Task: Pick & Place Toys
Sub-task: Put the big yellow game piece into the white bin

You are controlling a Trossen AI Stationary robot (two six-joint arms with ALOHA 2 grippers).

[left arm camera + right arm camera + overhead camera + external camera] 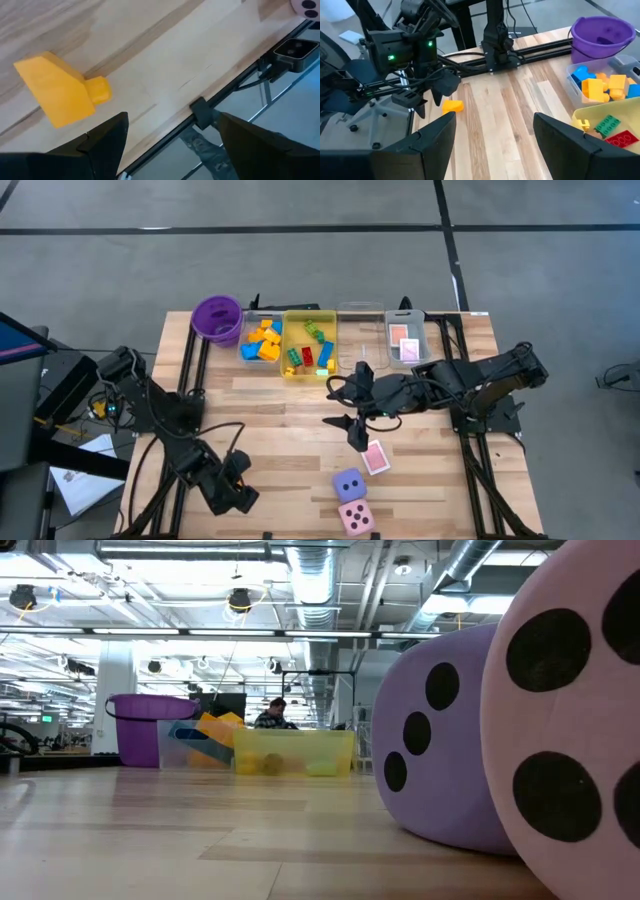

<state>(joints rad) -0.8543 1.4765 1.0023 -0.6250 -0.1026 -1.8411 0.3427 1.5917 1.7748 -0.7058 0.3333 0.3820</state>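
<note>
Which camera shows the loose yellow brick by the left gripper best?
The left wrist view: the yellow brick is seen up close, lying on the wood just beyond the open left gripper. The right wrist view shows it small and distant. The high view shows only a bit of it; the low view does not show it.

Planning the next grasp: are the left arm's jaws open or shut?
Open: the left gripper shows a clear gap between its jaws, nothing held, yellow brick lying ahead.

Yellow brick [453,106] under L gripper [426,101], open.

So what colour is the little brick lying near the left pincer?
Yellow-orange brick, clearest in the left wrist view.
</note>
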